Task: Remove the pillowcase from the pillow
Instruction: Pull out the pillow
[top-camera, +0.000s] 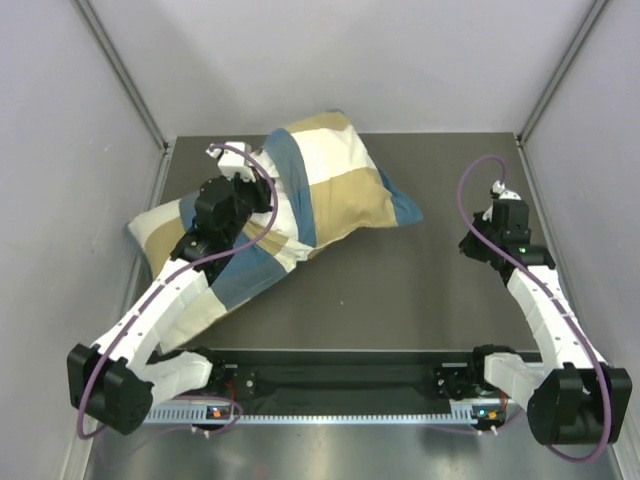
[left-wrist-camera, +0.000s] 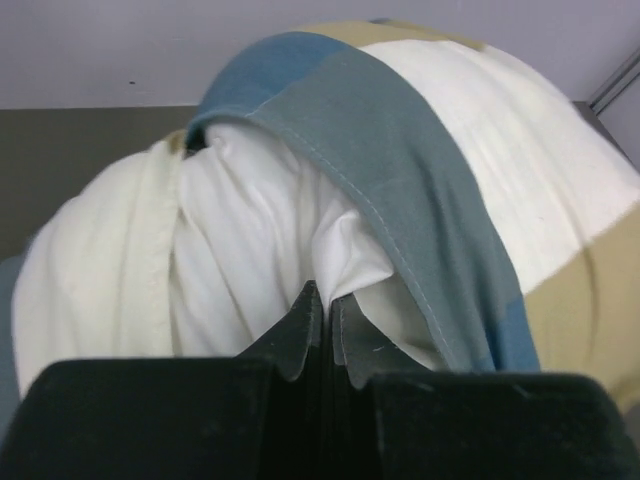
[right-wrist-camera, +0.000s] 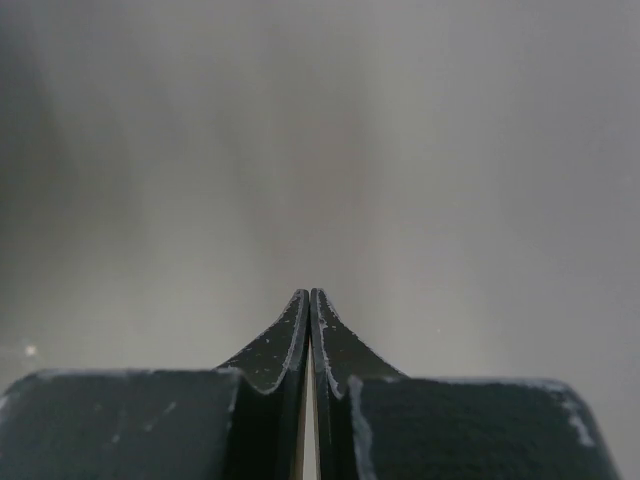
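pillowcase (top-camera: 345, 190): held up plump at ten o'clock over the table (top-camera: 400, 290)
pillow (left-wrist-camera: 250, 230): white corner bulged from the blue-edged opening
left gripper (left-wrist-camera: 322, 298): jaws nearly together, pinching pillow fabric
right gripper (right-wrist-camera: 309, 296): closed, empty, at two o'clock

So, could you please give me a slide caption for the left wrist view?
Left hand pinching the white pillow exposed at the pillowcase opening.

No legible text, label or number anywhere.
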